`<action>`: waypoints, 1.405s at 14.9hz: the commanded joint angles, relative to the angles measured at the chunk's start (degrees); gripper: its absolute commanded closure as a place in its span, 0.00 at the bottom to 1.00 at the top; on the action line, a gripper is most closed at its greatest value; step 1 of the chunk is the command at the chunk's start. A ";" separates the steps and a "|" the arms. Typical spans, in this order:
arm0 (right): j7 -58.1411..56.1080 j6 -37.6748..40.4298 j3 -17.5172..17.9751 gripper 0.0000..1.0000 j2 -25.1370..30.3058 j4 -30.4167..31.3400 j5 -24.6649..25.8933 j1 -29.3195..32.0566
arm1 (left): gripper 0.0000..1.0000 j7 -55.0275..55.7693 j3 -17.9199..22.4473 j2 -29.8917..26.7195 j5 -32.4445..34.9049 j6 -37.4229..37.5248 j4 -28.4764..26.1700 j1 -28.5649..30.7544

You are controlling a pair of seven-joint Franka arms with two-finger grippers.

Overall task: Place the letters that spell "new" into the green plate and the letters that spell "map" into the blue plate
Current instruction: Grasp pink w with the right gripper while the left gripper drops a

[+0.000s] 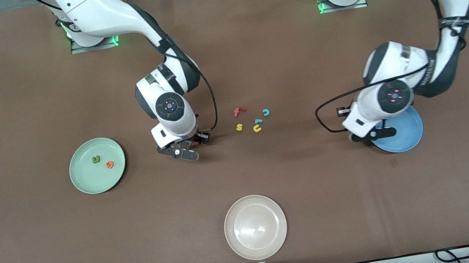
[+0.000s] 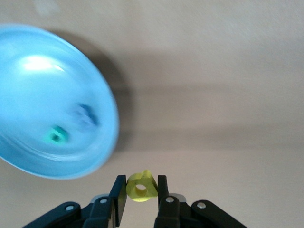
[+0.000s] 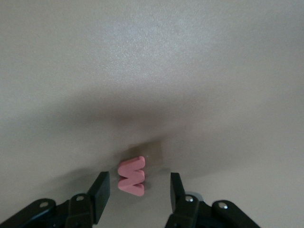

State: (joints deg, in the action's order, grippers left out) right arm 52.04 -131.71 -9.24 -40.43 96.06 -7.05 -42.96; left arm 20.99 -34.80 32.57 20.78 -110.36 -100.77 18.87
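My left gripper (image 1: 378, 132) (image 2: 141, 184) is shut on the yellow "p" (image 2: 141, 185) and hangs over the table just beside the rim of the blue plate (image 1: 409, 135) (image 2: 42, 85). The blue "m" (image 2: 85, 116) and the teal "a" (image 2: 57, 136) lie in that plate. My right gripper (image 1: 191, 147) (image 3: 138, 183) is down at the table with its fingers open on either side of the salmon "w" (image 3: 131, 176), a gap left on each side. The green plate (image 1: 85, 181) holds the dark green "n" (image 1: 96, 159) and the orange "e" (image 1: 109, 164).
Loose letters lie mid-table between the arms: a red "f" (image 1: 238, 111), a teal "c" (image 1: 266, 112), a yellow "s" (image 1: 239, 127), a yellow "u" (image 1: 257, 128) and a small teal piece (image 1: 258, 121). A cream-white plate (image 1: 255, 227) stands near the front edge.
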 commanded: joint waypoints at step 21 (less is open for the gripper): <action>-3.16 -1.53 -0.08 0.99 -1.15 -0.61 -1.04 -0.28 | 0.00 -15.54 -2.19 7.51 11.13 3.22 9.19 7.06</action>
State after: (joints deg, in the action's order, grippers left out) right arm 51.21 -133.90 -9.26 -41.65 96.02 -7.07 -43.58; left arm 6.30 -34.43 42.51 31.66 -110.38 -92.00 25.53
